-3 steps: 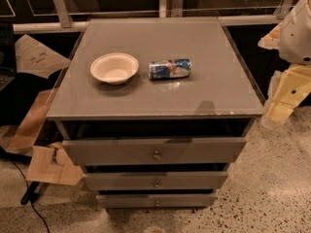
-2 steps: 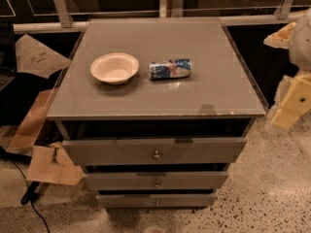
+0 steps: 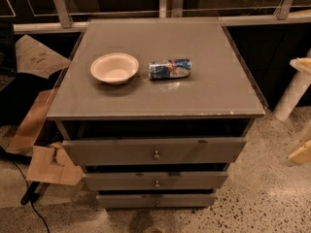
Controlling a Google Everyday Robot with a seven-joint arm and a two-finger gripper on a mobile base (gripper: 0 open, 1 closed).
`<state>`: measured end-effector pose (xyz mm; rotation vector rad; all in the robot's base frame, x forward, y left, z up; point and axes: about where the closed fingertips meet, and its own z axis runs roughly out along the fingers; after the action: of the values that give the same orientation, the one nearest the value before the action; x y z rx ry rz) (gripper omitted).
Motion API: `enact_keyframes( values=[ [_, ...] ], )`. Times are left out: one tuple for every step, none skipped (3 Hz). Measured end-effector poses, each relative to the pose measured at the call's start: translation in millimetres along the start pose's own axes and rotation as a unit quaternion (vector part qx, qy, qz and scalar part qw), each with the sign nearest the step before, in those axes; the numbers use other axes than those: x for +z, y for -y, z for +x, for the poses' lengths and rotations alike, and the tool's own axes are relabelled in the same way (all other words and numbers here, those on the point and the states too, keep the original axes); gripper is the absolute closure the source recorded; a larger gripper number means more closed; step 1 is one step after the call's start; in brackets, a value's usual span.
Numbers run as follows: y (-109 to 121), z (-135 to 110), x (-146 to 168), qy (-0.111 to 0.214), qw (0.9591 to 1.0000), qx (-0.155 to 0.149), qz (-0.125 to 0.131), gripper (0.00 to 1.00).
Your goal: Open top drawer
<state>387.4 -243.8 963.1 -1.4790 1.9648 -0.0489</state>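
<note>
The top drawer (image 3: 154, 150) is the widest of three grey fronts under the grey cabinet top (image 3: 160, 96). It has a small round metal knob (image 3: 156, 155) at its centre. A dark gap shows above its front, and it juts out a little further than the two narrower drawers (image 3: 155, 181) below it. Its inside is hidden. My gripper (image 3: 300, 155) shows only as pale cream and white parts at the right edge, well to the right of the drawer and apart from the cabinet.
A white bowl (image 3: 114, 68) and a blue-and-silver can (image 3: 169, 69) lying on its side rest on the cabinet top. Cardboard pieces (image 3: 48, 165) and a black cable (image 3: 30, 198) lie on the floor to the left. A metal rail (image 3: 146, 23) runs behind.
The arm and gripper have moved right, further toward the frame's edge, so less of them shows. The drawers, bowl and can have not moved.
</note>
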Motion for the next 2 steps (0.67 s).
enact_keyframes(
  values=[
    [-2.6, 4.0, 20.1, 0.071, 0.9972, 0.02, -0.017, 0.0],
    [-5.6, 6.3, 45.3, 0.102, 0.9934, 0.033, -0.042, 0.0]
  ],
)
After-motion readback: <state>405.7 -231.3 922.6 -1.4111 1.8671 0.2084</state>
